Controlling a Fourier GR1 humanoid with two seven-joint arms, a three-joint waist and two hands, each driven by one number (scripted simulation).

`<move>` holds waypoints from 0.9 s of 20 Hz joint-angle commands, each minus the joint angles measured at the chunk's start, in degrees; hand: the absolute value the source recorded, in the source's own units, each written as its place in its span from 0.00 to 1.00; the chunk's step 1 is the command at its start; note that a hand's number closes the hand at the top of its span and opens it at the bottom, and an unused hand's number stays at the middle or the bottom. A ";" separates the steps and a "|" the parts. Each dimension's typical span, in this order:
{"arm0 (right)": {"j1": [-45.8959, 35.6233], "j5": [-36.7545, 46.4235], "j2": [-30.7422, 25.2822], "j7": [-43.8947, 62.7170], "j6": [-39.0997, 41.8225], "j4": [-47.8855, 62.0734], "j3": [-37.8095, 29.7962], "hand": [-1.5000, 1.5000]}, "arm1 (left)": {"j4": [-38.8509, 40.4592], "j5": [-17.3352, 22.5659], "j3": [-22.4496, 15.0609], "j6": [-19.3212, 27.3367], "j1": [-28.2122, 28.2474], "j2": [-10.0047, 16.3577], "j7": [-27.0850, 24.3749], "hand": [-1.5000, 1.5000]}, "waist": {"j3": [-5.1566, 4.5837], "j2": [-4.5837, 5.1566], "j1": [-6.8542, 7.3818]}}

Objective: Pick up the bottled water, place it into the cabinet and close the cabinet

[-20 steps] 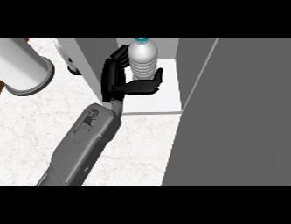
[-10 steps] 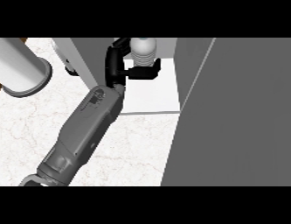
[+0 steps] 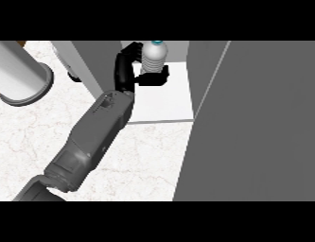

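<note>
White cabinet floor (image 3: 163, 101) as the target, lower the bottled water (image 3: 153, 57), clamped upright in the curled left hand (image 3: 125, 71) just inside the opening, gently until standing, then spread the fingers and draw back without touching the grey door (image 3: 271, 118).

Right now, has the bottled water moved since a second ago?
Yes. The bottled water has moved only slightly, and its cap is now in view.
</note>
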 commanded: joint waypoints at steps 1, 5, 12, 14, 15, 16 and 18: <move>0.17 0.09 -0.67 2.46 0.89 -4.60 -0.65 0.00 | 6.76 -0.40 2.53 -0.50 -2.63 0.55 -2.55 1.00 | 0.00 0.19 0.03; 2.01 0.73 -0.69 0.40 0.47 -3.60 1.62 0.00 | 10.29 0.45 4.55 -1.46 -3.90 0.57 -3.89 1.00 | 0.01 0.29 -0.52; 0.86 1.85 -1.43 0.18 0.29 -3.86 2.36 0.00 | 15.19 -0.83 5.26 1.03 -4.06 1.69 -7.37 1.00 | -0.05 0.80 -1.89; -0.09 -0.38 -1.12 0.18 0.58 -2.70 -0.55 0.00 | 15.72 -1.72 4.82 2.09 -2.84 1.09 -8.85 0.00 | -0.02 0.56 -0.63; -0.05 1.37 -0.12 -0.87 0.04 -1.77 2.07 0.00 | 17.20 -2.38 4.44 5.22 -4.10 -0.10 -7.97 0.00 | -0.03 0.71 -1.44; -0.55 0.95 -0.38 0.51 0.12 -3.09 1.65 0.00 | 18.16 -3.15 3.80 3.22 -5.01 1.89 -6.89 0.00 | -0.05 0.80 -1.57; 1.08 0.82 -1.14 -0.01 -0.02 -4.61 1.99 0.00 | 19.78 -4.68 2.52 5.76 -4.55 0.76 -6.40 0.00 | -0.02 0.54 -1.56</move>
